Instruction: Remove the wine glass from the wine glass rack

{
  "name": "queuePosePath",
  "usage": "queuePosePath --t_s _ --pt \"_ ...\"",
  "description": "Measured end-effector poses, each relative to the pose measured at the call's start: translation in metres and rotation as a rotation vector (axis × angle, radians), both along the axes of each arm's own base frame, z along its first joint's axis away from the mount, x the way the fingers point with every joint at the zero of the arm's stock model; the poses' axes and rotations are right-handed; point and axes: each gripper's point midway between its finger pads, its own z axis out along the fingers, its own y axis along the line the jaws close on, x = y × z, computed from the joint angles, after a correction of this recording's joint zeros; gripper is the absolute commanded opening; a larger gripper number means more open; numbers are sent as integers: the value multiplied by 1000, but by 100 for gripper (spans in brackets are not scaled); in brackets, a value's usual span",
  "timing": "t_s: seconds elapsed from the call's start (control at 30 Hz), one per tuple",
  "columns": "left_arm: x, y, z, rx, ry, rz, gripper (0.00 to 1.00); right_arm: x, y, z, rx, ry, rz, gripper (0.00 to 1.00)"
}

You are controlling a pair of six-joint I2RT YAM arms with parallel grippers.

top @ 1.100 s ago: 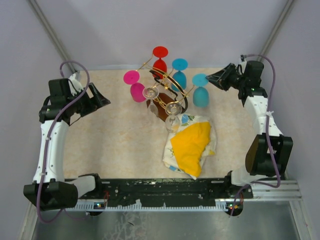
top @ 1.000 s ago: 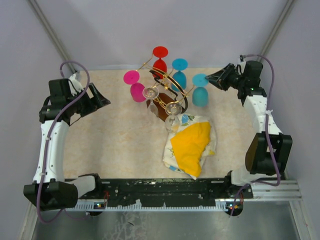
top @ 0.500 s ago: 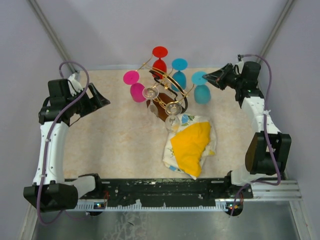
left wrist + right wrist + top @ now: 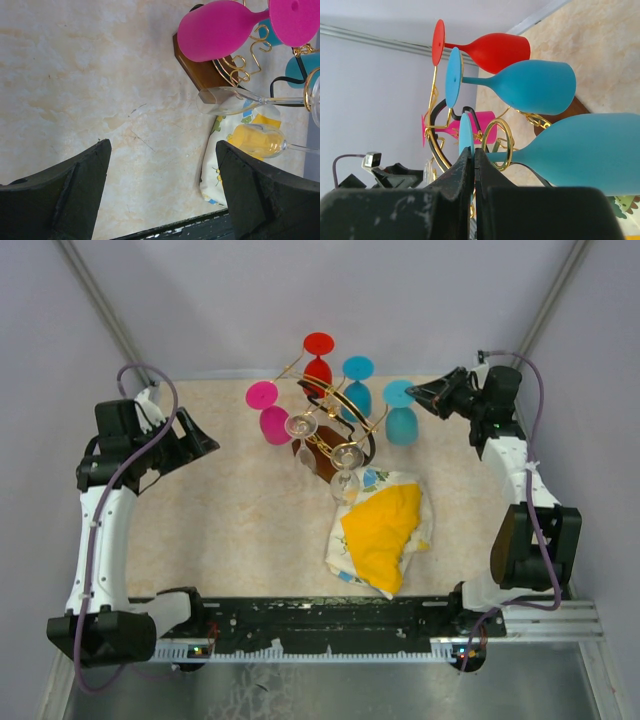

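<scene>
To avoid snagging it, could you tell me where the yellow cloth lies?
In the top view, the cloth lies right of centre, just near of the rack, its far corner by a clear glass.

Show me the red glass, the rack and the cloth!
red glass (image 4: 497, 50): right wrist view, on its bowl.
rack (image 4: 196, 71): left wrist view, on its wooden base.
cloth (image 4: 380, 525): top view, on its yellow middle.

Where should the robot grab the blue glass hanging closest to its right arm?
Pinch the rim of its flat foot, coming from the right. The blue glass hangs upside down on the rack, foot on top and edge-on to the right gripper, which is shut on that rim; the bowl looks too wide.
</scene>
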Motion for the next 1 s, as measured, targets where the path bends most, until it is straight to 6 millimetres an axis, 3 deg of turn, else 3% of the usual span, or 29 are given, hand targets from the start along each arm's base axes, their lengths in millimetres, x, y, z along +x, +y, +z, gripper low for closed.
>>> queuePosePath --t_s 0.33,0.67,1.0 --pt "-3 0 -8 -1 19 0 92 6 -13 -5 -34 -7 -37 0" --pt "-3 0 -10 0 24 -1 92 22 -13 -3 -29 -28 -42 0" --pt "-4 0 -10 1 24 -1 92 29 14 6 -21 -45 30 0"
